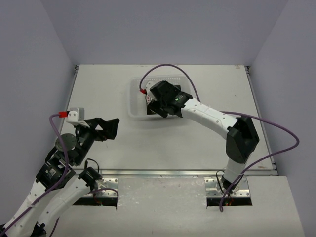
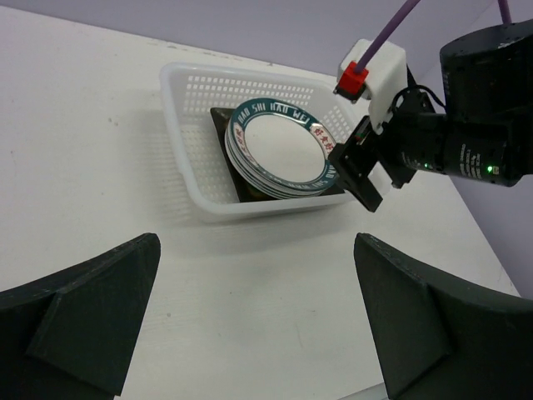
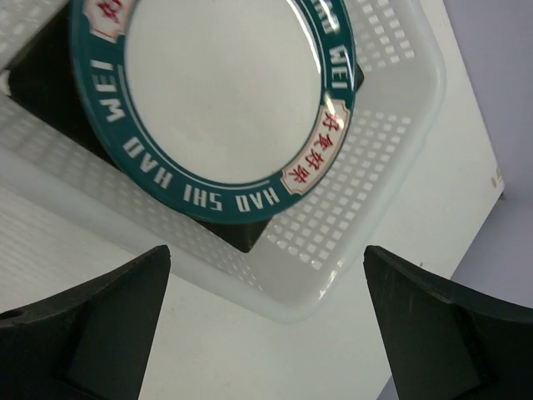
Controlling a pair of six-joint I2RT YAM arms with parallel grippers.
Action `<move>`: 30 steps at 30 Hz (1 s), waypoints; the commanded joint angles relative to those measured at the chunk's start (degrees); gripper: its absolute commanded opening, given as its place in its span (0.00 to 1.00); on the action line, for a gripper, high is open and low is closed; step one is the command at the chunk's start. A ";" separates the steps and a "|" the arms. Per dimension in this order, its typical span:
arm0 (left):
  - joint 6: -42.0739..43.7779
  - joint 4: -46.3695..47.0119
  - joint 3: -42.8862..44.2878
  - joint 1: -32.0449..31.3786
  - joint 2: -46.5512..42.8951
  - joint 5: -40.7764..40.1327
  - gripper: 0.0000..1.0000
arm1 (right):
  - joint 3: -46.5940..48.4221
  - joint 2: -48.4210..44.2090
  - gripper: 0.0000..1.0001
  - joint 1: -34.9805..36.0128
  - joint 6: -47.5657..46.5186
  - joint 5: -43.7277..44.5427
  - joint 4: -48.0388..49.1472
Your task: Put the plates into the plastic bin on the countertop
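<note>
The plastic bin point(image 1: 134, 101) stands on the countertop point(image 1: 197, 143) at the back middle. In the left wrist view the bin point(image 2: 191, 167) holds a stack of round white plates; the top plate point(image 2: 279, 146) has a teal rim with lettering. A dark square plate point(image 2: 218, 117) lies under the stack. In the right wrist view the same round plate point(image 3: 216, 83) lies on the dark square plate point(image 3: 241, 237) inside the bin point(image 3: 366, 167). My right gripper point(image 1: 160, 106) is open and empty above the bin's near corner point(image 3: 266, 325). My left gripper point(image 1: 111, 129) is open and empty over bare countertop point(image 2: 258, 325).
The metal front edge point(image 1: 163, 173) runs along the near side of the countertop. Purple cables point(image 1: 168, 66) loop over the bin and to the right. Grey walls stand on the left, back and right.
</note>
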 commanded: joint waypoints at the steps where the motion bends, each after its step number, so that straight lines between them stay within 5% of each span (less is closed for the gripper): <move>1: -0.44 1.22 0.34 -0.46 0.72 -0.78 1.00 | 1.39 -2.80 0.99 -4.02 9.75 -4.06 -6.11; 7: -0.53 1.15 0.39 -0.46 2.41 -1.35 1.00 | 0.18 -11.58 0.99 -4.20 19.13 -7.42 -8.62; 14: -0.66 -1.75 4.67 0.25 16.85 -9.72 1.00 | -18.77 -37.00 0.99 -7.75 27.96 -3.97 -2.48; 18: -1.39 -2.29 8.92 10.81 26.45 -3.81 1.00 | -28.55 -52.26 0.99 -14.26 30.50 -2.98 -3.57; 23: 0.64 -1.08 10.97 18.63 26.59 -3.11 1.00 | -30.60 -56.62 0.99 -25.59 30.47 -11.24 -9.50; 30: 0.29 -4.18 7.65 20.22 14.74 -10.43 1.00 | -28.78 -71.64 0.99 -27.01 35.64 -8.75 -17.62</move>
